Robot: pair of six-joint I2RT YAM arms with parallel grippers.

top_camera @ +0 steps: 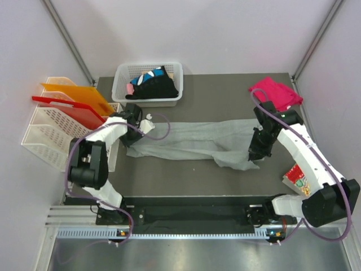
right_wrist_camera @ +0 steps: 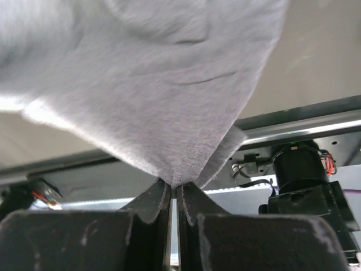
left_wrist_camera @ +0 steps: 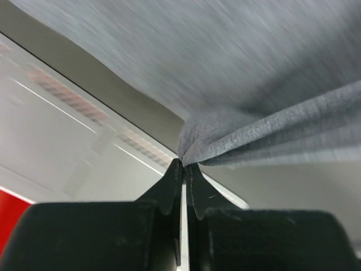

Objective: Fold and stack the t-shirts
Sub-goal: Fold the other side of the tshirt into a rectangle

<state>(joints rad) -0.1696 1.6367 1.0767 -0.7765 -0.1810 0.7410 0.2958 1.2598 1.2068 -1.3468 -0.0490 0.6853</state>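
While the grey t-shirt [top_camera: 192,141] is gripped at both ends by the left claw [left_wrist_camera: 181,164] and right claw [right_wrist_camera: 174,189], nothing is stacked | pink t-shirt [top_camera: 276,93], black t-shirts [top_camera: 158,86]: unfolded.

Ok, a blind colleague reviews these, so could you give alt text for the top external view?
Two robot arms hold a light grey t-shirt stretched between them over a dark table, the left gripper and right gripper each shut on one end. A magenta shirt lies at the far right corner; black shirts sit in a white basket.
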